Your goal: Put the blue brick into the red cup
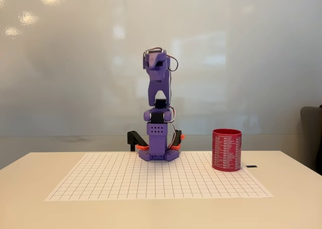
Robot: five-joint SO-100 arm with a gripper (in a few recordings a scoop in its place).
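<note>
The red cup stands upright on the right side of the white grid sheet, with rows of small white print around its side. The purple arm is folded upright over its base at the sheet's far edge, left of the cup and well apart from it. Its gripper sits at the top of the fold, facing this way, and its fingers are too small and merged to read. The blue brick is out of view.
A black clamp and orange parts hold the base at the table's back edge. A small dark object lies just right of the cup. A dark chair stands at the right edge. A whiteboard wall runs behind.
</note>
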